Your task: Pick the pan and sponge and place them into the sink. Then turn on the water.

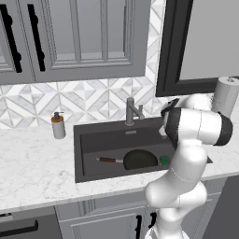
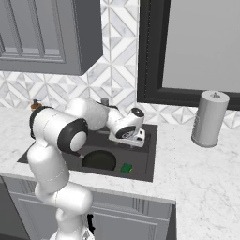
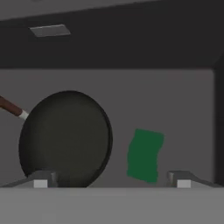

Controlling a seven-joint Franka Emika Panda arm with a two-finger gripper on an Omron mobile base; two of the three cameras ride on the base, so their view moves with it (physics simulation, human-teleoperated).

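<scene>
The black pan (image 1: 140, 159) lies flat on the floor of the dark sink (image 1: 88, 154), with its reddish-brown handle (image 1: 108, 160) pointing left. The green sponge (image 1: 165, 160) rests on the sink floor just right of the pan, apart from it. In the hand view my gripper (image 3: 112, 181) hangs open above the sink floor, with the pan (image 3: 65, 138) and the sponge (image 3: 145, 154) below it and nothing between its fingertips (image 3: 41, 180). In the left base view my arm hides the hand. No water is in view at the grey faucet (image 1: 132, 111).
A soap dispenser (image 1: 58, 125) stands on the marble counter left of the sink. A grey paper towel roll (image 2: 210, 118) stands on the counter to the right. The drain (image 3: 50, 30) sits high on the back wall of the sink. Cabinets hang above the counter.
</scene>
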